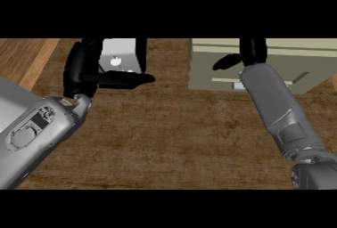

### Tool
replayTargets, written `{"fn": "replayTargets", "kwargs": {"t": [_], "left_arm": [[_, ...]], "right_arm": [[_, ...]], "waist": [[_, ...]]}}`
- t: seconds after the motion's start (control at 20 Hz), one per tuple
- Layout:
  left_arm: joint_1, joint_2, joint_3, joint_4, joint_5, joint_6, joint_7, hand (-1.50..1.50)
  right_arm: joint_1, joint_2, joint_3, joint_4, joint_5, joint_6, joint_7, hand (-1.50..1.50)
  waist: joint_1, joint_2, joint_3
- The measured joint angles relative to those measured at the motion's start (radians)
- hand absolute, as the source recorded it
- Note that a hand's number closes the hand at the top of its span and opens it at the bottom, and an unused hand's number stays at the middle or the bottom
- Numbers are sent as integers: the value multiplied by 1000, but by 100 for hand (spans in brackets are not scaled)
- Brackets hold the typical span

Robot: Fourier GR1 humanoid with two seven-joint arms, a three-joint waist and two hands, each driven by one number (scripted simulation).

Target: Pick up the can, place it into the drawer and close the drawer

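Brown, mottled table (171, 142) with a pale wood-plank strip along its upper left edge. At upper right stands a beige box-shaped drawer unit (289, 67); the right hand (245, 53) reaches over its front face, thumb out to the side, and whether its fingers are curled cannot be told. At upper left, the left hand (89, 71) curls its black fingers (125, 80) round a silver-grey metal can (121, 55), partly hidden, so its long axis cannot be told.

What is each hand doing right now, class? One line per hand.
Left hand: shut on the can, fingers curled round it.
Right hand: over the drawer; whether open or shut cannot be told.
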Motion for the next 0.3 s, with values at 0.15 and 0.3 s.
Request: {"fn": "replayTargets", "kwargs": {"t": [0.15, 0.3], "left_arm": [[25, 11, 9, -10, -2, -4, -5, -150], [62, 14, 23, -23, -3, -9, -19, -150]], "right_arm": [[-20, 23, -67, -8, -86, 59, -28, -150], [-33, 27, -112, -11, -146, 102, -58, -150]], "waist": [[-3, -3, 0], [-7, -3, 0]]}}
